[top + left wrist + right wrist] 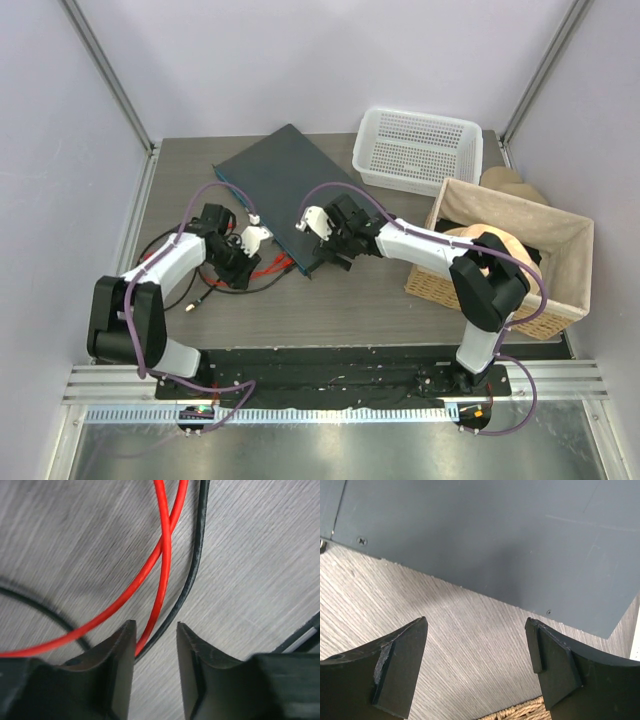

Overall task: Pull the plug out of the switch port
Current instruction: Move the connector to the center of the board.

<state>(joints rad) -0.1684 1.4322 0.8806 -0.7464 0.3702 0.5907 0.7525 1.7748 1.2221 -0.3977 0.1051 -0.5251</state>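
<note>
The switch (285, 185) lies flat at the table's middle, with its narrow front edge facing left. A red cable (272, 268) runs from near that edge's near end. I cannot make out the plug. My left gripper (243, 268) hangs low beside the front edge. In the left wrist view it (156, 626) is open, the red cable (165, 555) and a black cable (192, 575) run on the table toward the gap, and nothing is clamped. My right gripper (338, 258) is wide open at the switch's near right side. In its own view it (476, 622) is over bare table below the switch's top (490, 535).
A white perforated basket (418, 150) stands at the back right. A wicker basket (505, 255) with a beige lining sits on the right, close behind the right forearm, and its rim (520, 712) shows in the right wrist view. Loose black cables (165, 262) loop at the left.
</note>
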